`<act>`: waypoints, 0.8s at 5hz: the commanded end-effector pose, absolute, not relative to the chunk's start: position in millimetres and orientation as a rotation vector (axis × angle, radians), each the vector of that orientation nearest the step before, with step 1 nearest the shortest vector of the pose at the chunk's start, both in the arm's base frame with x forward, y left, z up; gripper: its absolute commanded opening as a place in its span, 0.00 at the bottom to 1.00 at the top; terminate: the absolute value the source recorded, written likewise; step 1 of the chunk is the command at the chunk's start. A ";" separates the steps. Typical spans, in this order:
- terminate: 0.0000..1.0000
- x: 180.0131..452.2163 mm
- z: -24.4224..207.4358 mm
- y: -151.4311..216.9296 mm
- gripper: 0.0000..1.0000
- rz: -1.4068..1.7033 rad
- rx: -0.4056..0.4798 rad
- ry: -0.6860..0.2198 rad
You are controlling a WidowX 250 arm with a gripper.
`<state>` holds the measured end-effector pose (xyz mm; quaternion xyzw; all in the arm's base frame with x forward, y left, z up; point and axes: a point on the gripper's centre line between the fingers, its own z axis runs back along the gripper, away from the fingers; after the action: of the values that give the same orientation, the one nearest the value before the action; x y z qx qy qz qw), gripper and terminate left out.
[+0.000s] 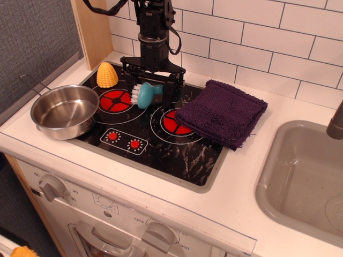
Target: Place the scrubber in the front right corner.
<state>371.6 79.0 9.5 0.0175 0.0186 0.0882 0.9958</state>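
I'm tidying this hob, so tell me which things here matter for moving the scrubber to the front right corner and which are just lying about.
Part of the job:
gripper
scrubber
front right corner

Just lying about:
purple cloth
pan
corn toy
sink

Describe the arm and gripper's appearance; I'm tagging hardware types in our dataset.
The arm is black throughout, a chunky jointed column with a thin black cable looping beside it. It ends in a gripper built on a wide black crossbar, with two straight black fingers hanging from it. No markings, labels or coloured parts are visible.
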 end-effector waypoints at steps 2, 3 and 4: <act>0.00 371.5 54.8 69.9 0.00 0.150 0.036 -0.081; 0.00 362.6 95.1 50.3 0.00 0.163 0.083 -0.165; 0.00 350.3 90.4 16.2 0.00 0.109 0.041 -0.165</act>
<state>347.5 14.4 66.6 0.0187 -0.0438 0.0555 0.9973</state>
